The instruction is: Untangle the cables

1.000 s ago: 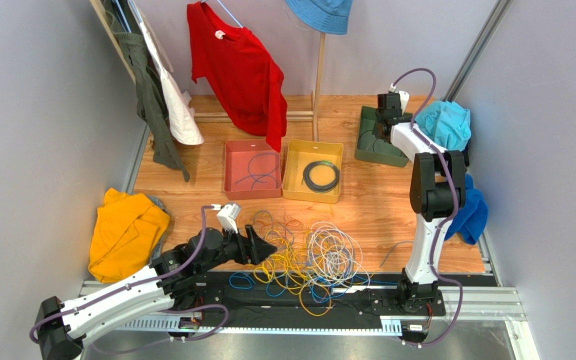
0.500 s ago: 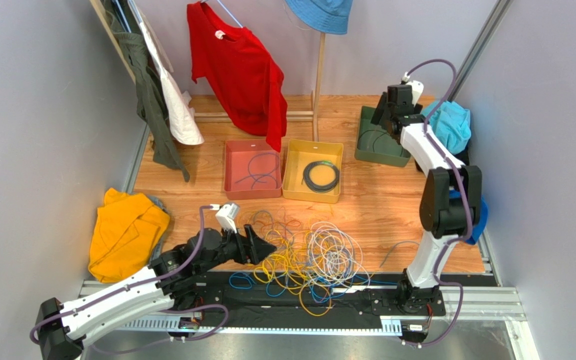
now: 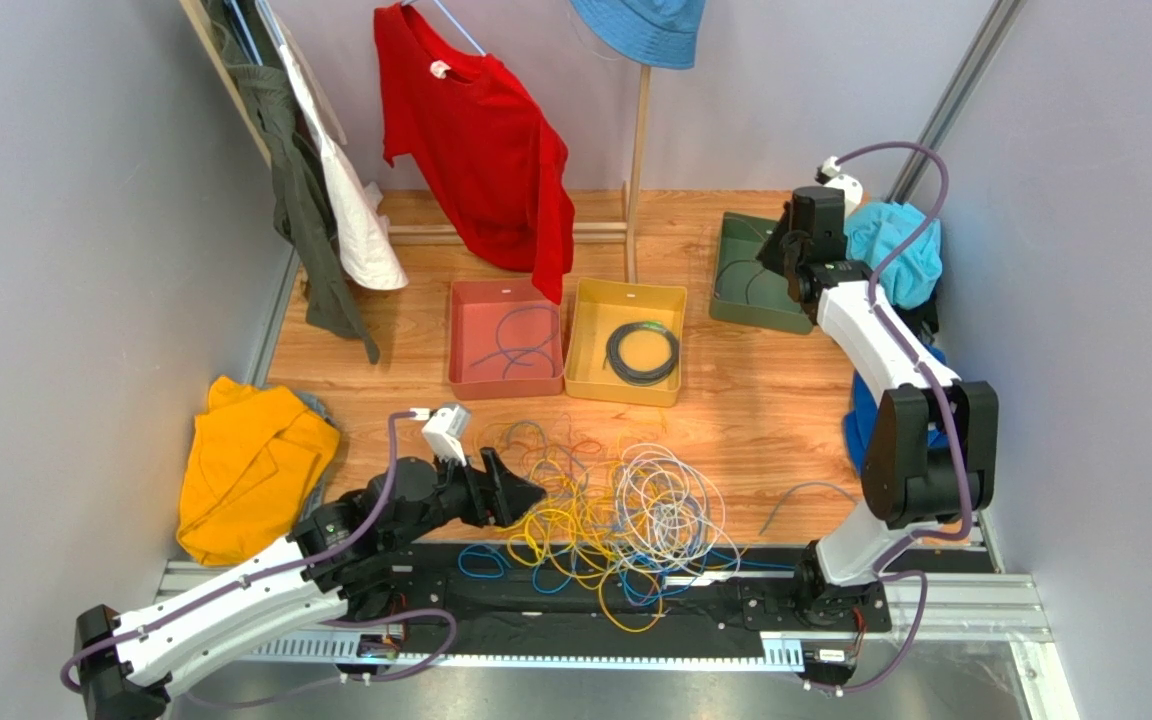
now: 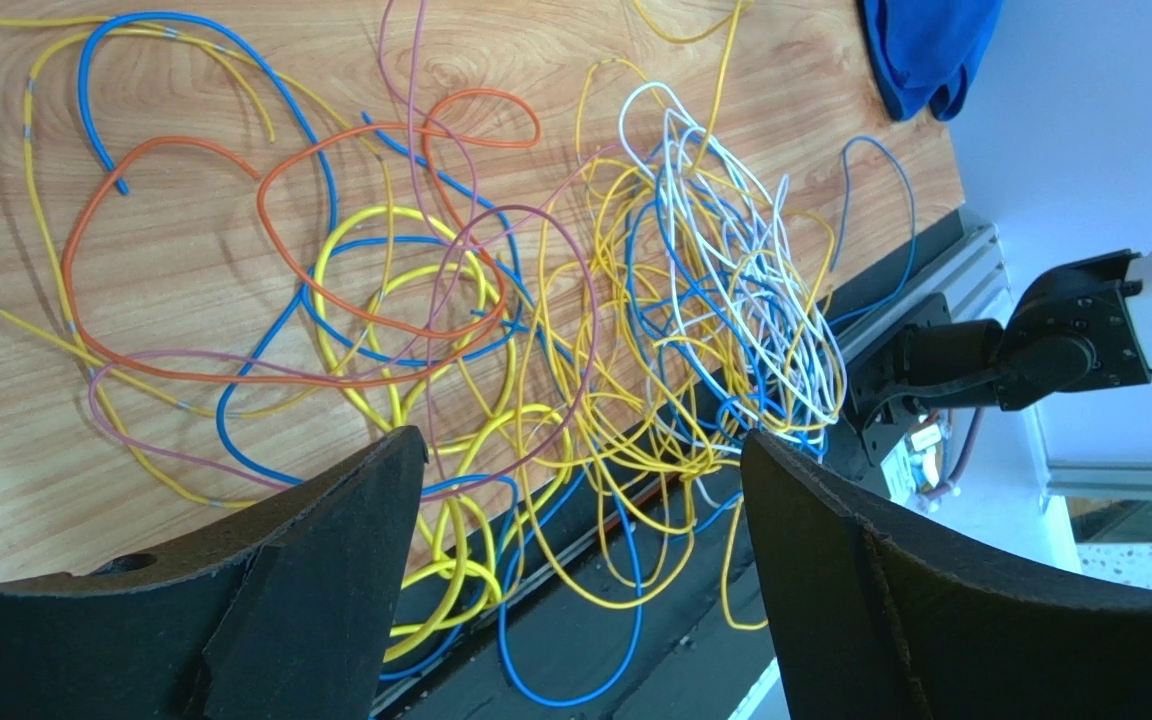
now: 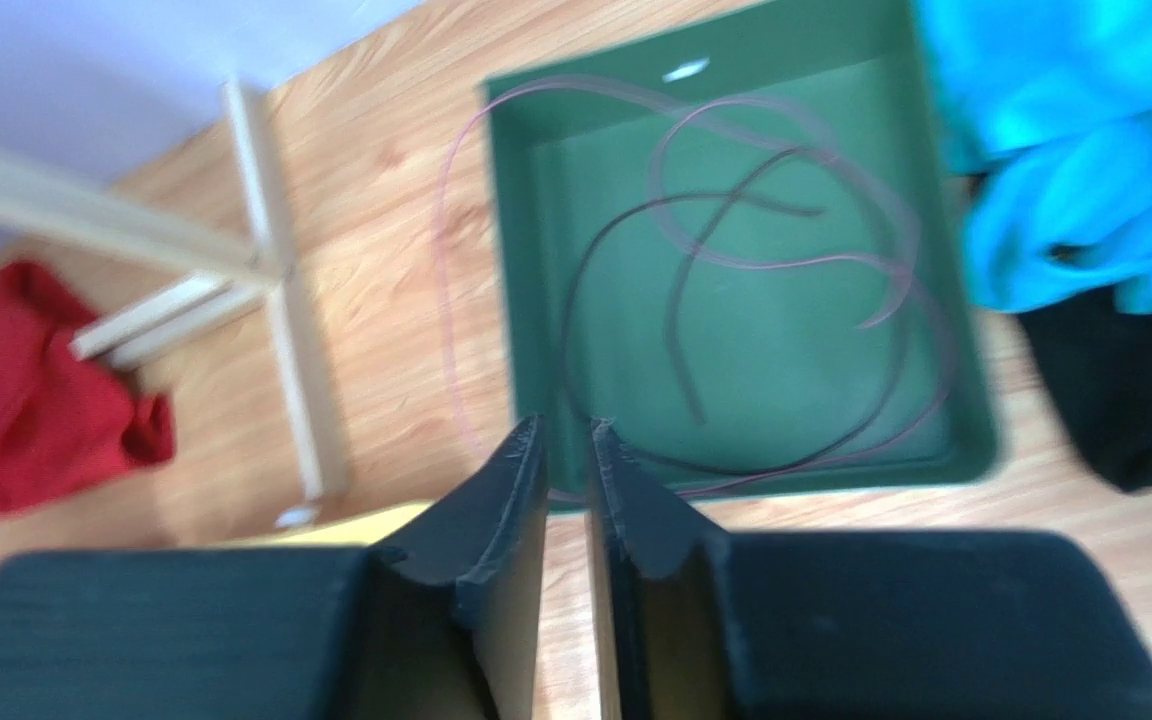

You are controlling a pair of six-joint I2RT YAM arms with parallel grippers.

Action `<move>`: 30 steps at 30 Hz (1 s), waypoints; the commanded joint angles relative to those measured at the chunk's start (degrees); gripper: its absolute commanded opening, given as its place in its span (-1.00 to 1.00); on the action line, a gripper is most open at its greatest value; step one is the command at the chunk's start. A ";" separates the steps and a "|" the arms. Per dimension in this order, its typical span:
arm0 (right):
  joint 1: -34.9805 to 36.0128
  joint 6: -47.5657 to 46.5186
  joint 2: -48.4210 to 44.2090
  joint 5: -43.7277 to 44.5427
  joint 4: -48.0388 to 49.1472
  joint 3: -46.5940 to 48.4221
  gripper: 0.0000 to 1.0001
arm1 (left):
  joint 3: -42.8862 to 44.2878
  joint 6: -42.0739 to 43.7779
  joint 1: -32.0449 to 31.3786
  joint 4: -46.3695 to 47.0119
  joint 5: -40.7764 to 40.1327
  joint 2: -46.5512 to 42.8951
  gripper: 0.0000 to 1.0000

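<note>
Yellow, blue, white, orange and purple cables (image 3: 612, 518) lie in one knotted heap on the wooden table (image 3: 748, 405). The heap sits near the front edge, and a few loops spill onto the black base rail (image 3: 717, 608). I have the left gripper (image 3: 530, 492) low at the heap's left side. Its fingers are spread wide with nothing between them, and the tangle lies just beyond the tips. The right gripper (image 3: 793, 252) is far back on the right, above a green tray (image 5: 778, 323). Its fingers stand almost together with only a thin slit between them, and I see nothing in it. A purple cable (image 5: 447, 300) lies looped in that tray, with one loop draped over the left wall onto the wood.
</note>
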 commanded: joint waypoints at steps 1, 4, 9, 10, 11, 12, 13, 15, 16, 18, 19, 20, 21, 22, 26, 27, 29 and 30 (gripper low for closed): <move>2.74 1.64 3.46 -4.92 2.52 5.10 -0.75 | 2.54 1.08 0.15 -0.22 -0.66 -0.29 0.72; 2.74 2.17 5.66 -4.92 2.96 5.89 -0.81 | 2.54 0.99 0.15 -0.48 -0.75 -0.29 0.72; 4.50 0.15 7.78 -3.52 1.81 5.90 -0.77 | 2.10 1.08 0.06 0.31 -1.28 0.15 0.72; 4.76 0.50 7.26 -3.08 1.99 4.33 -0.77 | 2.10 0.99 0.06 0.92 -1.54 0.76 0.72; 5.11 1.37 4.90 -3.68 3.56 2.57 -0.75 | 2.71 1.68 0.15 1.10 -1.63 1.20 0.71; 5.38 4.34 2.79 -4.38 4.96 0.64 -0.72 | 3.50 2.47 0.15 1.01 -1.80 1.72 0.71; 5.82 5.58 0.59 -4.74 6.80 -4.51 -0.59 | 4.55 3.53 0.15 0.32 -1.89 3.38 0.72; 8.62 8.22 -7.28 -4.31 10.77 -9.20 -0.43 | 9.03 7.13 0.06 -1.18 -2.50 5.58 0.73; 10.20 8.23 -9.86 -3.17 11.13 -11.48 -0.26 | 10.52 8.36 0.06 -1.53 -2.33 8.82 0.75; 16.08 7.53 -18.01 1.92 9.73 -16.50 -0.15 | 14.92 10.74 0.15 -2.67 -2.76 12.70 0.83; 18.19 7.53 -21.28 4.81 9.38 -18.26 -0.14 | 16.15 11.01 0.06 -2.68 -2.51 16.89 0.83; 21.69 7.62 -23.92 5.62 9.02 -22.36 -0.13 | 18.34 11.44 0.06 -2.77 -2.16 18.85 0.87; 23.21 7.97 -29.34 6.24 8.85 -24.32 -0.13 | 19.06 11.53 0.06 -2.50 -0.94 20.70 0.98; 24.62 9.10 -31.75 7.03 7.71 -25.99 -0.13 | 19.67 11.62 -0.11 -0.67 -0.14 23.67 0.98; 29.97 11.83 -42.65 7.73 2.79 -33.20 -0.13 | 18.89 11.62 -1.52 8.99 6.27 29.14 0.91; 30.86 12.18 -44.50 7.82 1.91 -35.22 -0.13 | 19.24 11.62 -2.56 10.93 8.72 30.72 0.88; 32.53 12.98 -49.34 8.35 -0.64 -36.72 -0.13 | 21.87 12.41 -4.06 10.77 9.01 36.78 0.79; 33.06 13.15 -50.57 8.44 -1.26 -37.86 -0.13 | 22.49 12.68 -5.81 11.03 8.75 40.63 0.78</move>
